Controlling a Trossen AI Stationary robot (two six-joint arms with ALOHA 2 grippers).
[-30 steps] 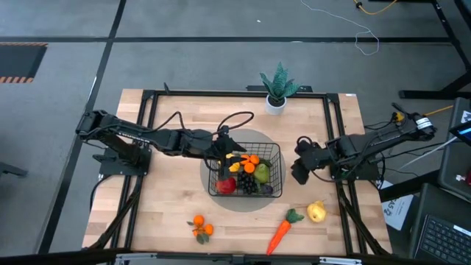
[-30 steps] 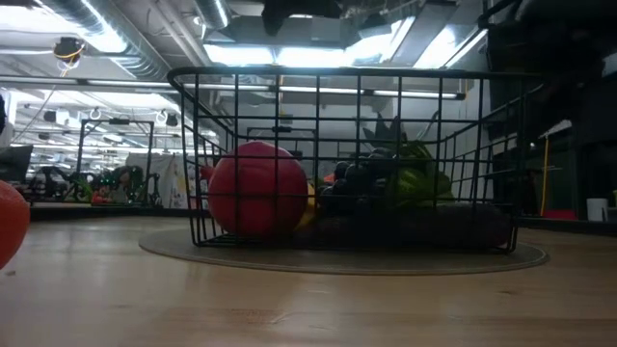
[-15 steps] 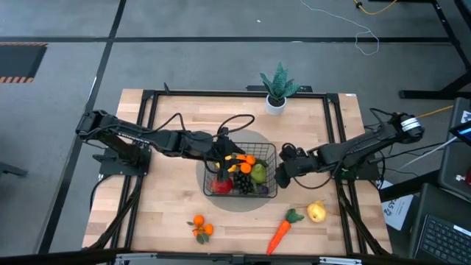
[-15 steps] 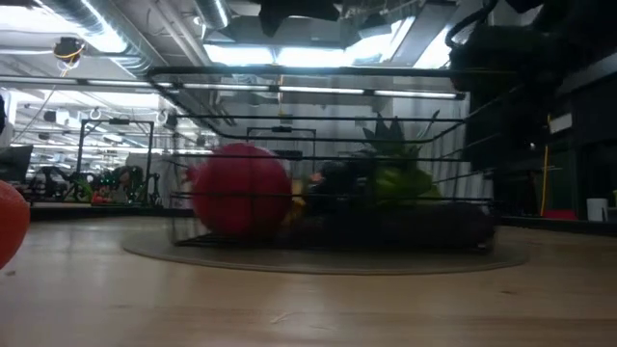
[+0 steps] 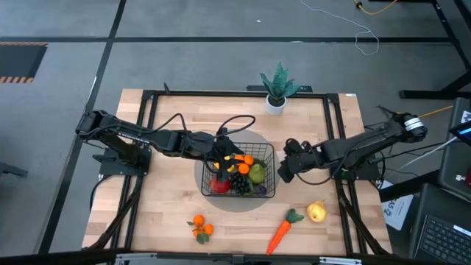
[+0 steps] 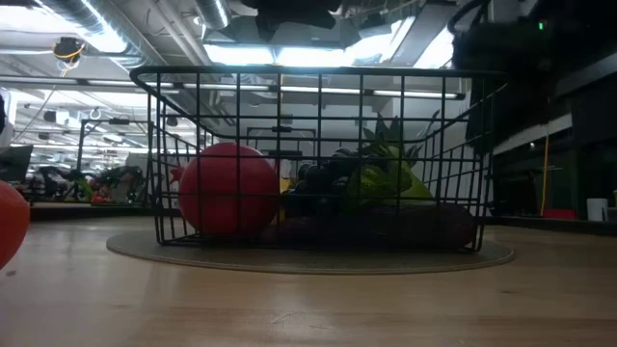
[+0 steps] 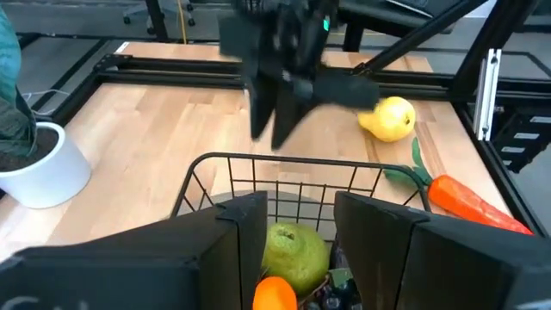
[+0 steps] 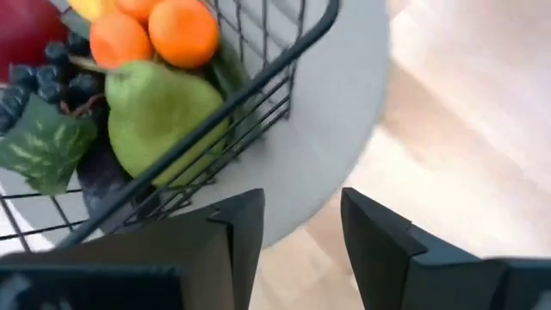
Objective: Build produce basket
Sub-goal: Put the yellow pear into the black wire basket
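Hovering over the basket (image 5: 238, 174), the left gripper (image 7: 293, 226) gapes empty, while the right gripper (image 8: 297, 232), also open and empty, waits beside its rim.

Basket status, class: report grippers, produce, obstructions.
Left gripper open over basket. Right gripper open beside its rim. Carrot, yellow pear, oranges still outside. Nothing obstructing.

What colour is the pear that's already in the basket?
Green. The pear in the basket shows best in the right wrist view.
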